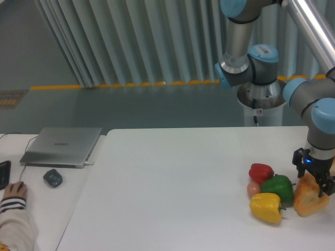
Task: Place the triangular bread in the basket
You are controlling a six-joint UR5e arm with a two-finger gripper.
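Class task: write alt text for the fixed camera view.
A robot arm's tool reaches down onto a triangular bread at the right edge of a white table, beside yellow, green and red peppers. No basket is visible.

Soft, even light falls from above with a cool, bluish cast. The white counter [183, 178] is bright but not blown out, and shadows under the peppers [269, 206] and the bread [310, 197] are faint and short. A pale sheen runs along the metal arm tube [314, 23] at top right. A small blue light glows on the tool [315, 180]. The picture is low in resolution and slightly soft throughout; the curtain [131, 42] folds are mildly blurred.
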